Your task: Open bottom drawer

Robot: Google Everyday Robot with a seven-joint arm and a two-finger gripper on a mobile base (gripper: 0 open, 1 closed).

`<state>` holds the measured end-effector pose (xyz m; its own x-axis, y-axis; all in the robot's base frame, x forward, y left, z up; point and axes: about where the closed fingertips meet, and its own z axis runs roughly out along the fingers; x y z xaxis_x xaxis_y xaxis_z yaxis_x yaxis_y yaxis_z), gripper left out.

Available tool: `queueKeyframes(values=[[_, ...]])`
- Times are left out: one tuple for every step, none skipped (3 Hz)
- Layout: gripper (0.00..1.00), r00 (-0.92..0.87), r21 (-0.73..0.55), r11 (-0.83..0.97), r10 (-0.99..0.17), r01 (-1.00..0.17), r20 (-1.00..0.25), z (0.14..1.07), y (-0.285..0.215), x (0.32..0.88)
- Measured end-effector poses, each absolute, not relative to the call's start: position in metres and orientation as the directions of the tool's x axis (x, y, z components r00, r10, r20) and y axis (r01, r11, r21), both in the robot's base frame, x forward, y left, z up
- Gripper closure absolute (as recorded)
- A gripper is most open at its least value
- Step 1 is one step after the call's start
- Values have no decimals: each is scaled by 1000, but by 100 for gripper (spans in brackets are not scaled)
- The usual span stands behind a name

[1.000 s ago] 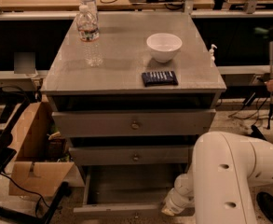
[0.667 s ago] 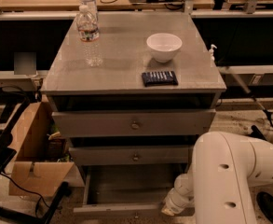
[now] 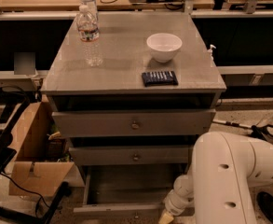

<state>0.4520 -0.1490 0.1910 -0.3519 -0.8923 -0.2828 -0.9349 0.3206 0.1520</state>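
The bottom drawer (image 3: 126, 188) of the grey cabinet stands pulled out, its grey tray interior showing. Its slim front (image 3: 112, 210) lies near the lower edge of the camera view. My white arm (image 3: 224, 181) comes down at the lower right. The gripper (image 3: 166, 217) sits at the very bottom of the view, by the right end of the drawer front and mostly cut off. The middle drawer (image 3: 135, 156) and the top drawer (image 3: 135, 123) above it are pushed in.
On the cabinet top (image 3: 122, 64) stand a water bottle (image 3: 89, 34) and a white bowl (image 3: 164, 45), with a dark packet (image 3: 159, 78) lying flat near them. An open cardboard box (image 3: 33, 171) and black cables sit on the floor to the left. Workbenches run behind.
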Motion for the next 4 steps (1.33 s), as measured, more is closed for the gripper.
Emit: queueKeyframes(values=[[0, -352, 153, 320, -892, -935, -283, 191, -149, 451], [0, -352, 153, 320, -892, -935, -283, 191, -149, 451], [18, -352, 156, 319, -892, -935, -282, 190, -148, 450], [42, -380, 178, 341, -883, -923, -277, 186, -151, 437]])
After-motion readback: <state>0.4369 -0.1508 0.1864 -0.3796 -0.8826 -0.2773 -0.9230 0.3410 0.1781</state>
